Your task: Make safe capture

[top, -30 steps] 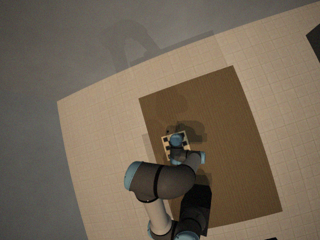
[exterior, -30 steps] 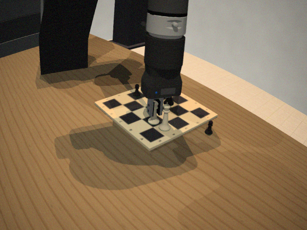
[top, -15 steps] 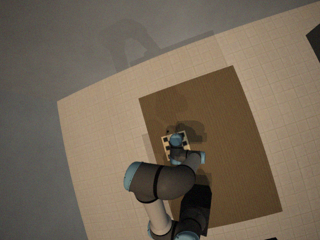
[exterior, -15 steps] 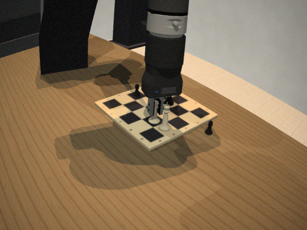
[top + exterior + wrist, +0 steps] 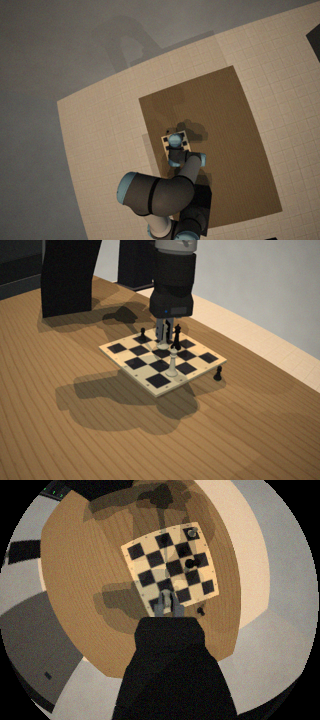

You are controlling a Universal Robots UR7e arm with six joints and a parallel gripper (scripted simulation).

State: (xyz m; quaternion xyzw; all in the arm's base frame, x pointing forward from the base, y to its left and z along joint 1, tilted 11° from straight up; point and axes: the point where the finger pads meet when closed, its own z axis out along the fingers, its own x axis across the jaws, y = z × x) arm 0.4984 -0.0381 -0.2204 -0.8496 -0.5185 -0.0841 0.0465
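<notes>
- Small marks run along the board (image 5: 134,379) edge in the exterior view, too small to read; no other writing shows.
- The gripper (image 5: 163,336) points straight down over the board's middle, clenched on a white piece (image 5: 162,345); only the piece's round base shows below the fingers (image 5: 159,330), and it seems to hang just above the squares.
- Touching-close on its right stands a tall black piece (image 5: 176,337) with a knobbed top, upright.
- A tall white piece (image 5: 172,362) with a slim waist and wide round foot stands upright on the near side of the board.
- A black pawn (image 5: 142,334) stands at the far edge of the board.
- Another black pawn (image 5: 218,373) stands upright on the table (image 5: 77,433), just off the board's right corner.
- The exterior view alone shows the pieces' shapes; the top view hides most of the board (image 5: 164,144) under the wrist, leaving a few dark squares.
- The wrist view shows the whole checkered board (image 5: 200,540) from above, with a pale grey piece at its far right corner and a dark one nearer the middle of its right side, blurred.
- The table is wood-grained brown; the board is a thin pale slab with dark squares; the floor (image 5: 103,124) is pale tile.
</notes>
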